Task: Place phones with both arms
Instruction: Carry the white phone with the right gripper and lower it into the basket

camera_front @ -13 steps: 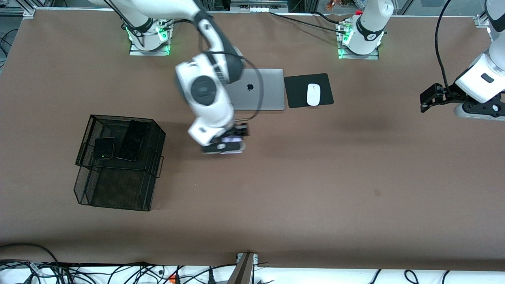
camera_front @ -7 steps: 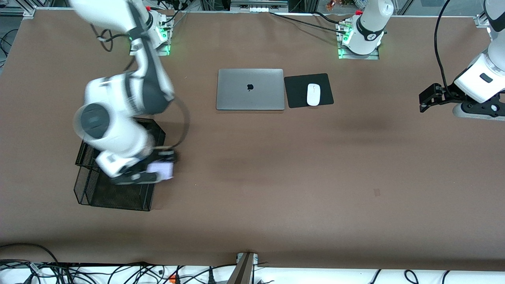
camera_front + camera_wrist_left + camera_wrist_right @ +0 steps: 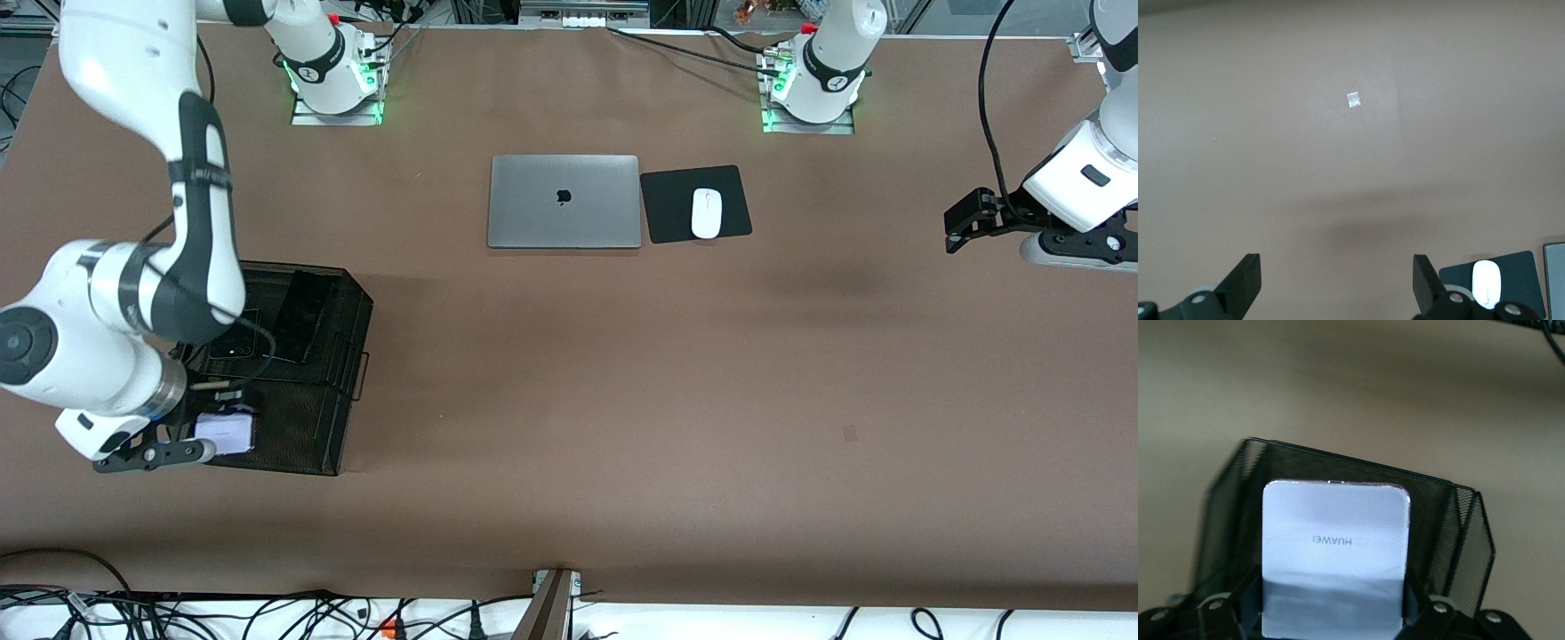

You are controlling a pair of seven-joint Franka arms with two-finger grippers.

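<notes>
1. The lilac-white phone [image 3: 226, 432] is the thing in play: we are carrying it in the right gripper [image 3: 191, 442], whose fingers are closed wide apart on its two long edges, as the right wrist view shows [image 3: 1335, 553].

2. What has just changed: a second ago we were holding this phone over bare table near the laptop [image 3: 564, 201]; half a second ago we were passing the corner of the mesh tray [image 3: 342, 293]; now we are hanging over the tray's lower tier, the part nearest the front camera.

3. The phone is sitting flat between the fingers, still off the mesh as far as we can judge, with the tray's wire wall rising just ahead of the right gripper in the wrist view [image 3: 1338, 463].

4. Just past the right gripper, on the tray's upper tier, the small black phone with the green dot [image 3: 233, 345] and the long black phone [image 3: 300, 316] are lying side by side, so we are judging two of three phones as placed.

5. For the task this means the carry is nearly over: we are reckoning that only lowering and letting go remain, with care not to catch the tray's rim.

6. The left gripper [image 3: 963, 222] is waiting with its fingers spread wide and nothing between them, over the table at the left arm's end, well apart from the tray; its wrist view is showing bare table plus the white mouse [image 3: 1486, 283] on its mat.
</notes>
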